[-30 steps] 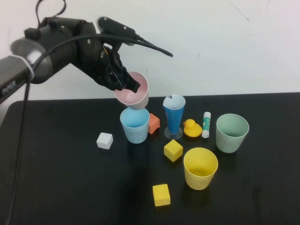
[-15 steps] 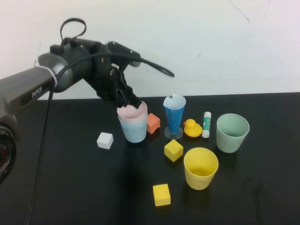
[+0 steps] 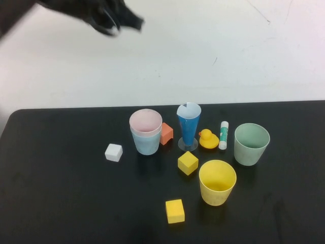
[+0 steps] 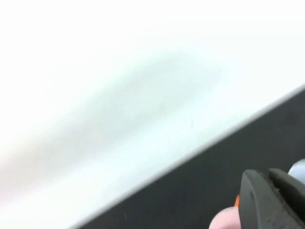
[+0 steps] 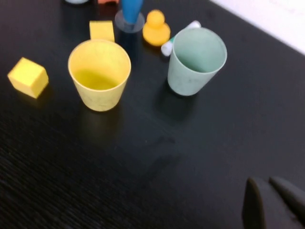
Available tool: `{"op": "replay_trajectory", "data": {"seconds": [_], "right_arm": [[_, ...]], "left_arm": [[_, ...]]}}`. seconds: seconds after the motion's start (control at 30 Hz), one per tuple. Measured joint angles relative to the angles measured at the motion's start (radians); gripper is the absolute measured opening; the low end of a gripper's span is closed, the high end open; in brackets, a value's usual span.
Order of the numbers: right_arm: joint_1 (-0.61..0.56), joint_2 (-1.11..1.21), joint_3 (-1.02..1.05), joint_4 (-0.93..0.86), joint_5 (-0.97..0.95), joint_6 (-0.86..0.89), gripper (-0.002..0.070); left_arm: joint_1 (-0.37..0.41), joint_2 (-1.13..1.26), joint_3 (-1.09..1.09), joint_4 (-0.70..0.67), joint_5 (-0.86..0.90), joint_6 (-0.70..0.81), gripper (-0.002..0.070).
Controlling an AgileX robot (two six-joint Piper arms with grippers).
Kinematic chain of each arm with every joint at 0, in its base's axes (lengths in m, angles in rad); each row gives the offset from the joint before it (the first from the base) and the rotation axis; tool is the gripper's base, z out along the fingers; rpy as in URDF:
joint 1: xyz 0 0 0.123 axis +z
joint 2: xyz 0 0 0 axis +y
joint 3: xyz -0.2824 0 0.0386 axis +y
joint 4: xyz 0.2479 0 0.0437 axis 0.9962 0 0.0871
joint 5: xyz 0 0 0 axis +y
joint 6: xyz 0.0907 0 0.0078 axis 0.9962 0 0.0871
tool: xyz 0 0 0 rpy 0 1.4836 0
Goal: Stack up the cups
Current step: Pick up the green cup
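My left gripper (image 3: 114, 18) hung high over the table's far-left edge, fingers together and empty; my right gripper (image 5: 271, 202), shut, hovered well away from the green cup (image 3: 251, 144). With the pink cup (image 3: 145, 122) nested in the blue cup (image 3: 147, 143), I judged the yellow cup (image 3: 217, 182) next, best pinched at its rim.

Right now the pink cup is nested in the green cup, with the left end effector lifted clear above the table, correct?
Not quite. The high view shows the pink cup nested in the light blue cup; the green cup stands empty. The left end effector is lifted clear.
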Motion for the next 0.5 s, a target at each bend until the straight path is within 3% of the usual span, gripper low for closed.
{"op": "replay_trajectory", "data": {"seconds": [0.23, 0.33, 0.5], "right_arm": [[0.0, 0.366, -0.177, 0.079, -0.023, -0.114, 0.0022], [0.0, 0.508, -0.251, 0.157, -0.03, -0.199, 0.0093], [0.0, 0.732, -0.371, 0.261, -0.045, -0.281, 0.0281]], "left_arm": [[0.0, -0.272, 0.115, -0.02, -0.019, 0.021, 0.0002], [0.0, -0.394, 0.261, -0.02, -0.049, 0.023, 0.0002], [0.0, -0.642, 0.609, -0.018, -0.131, 0.022, 0.0002]]}}
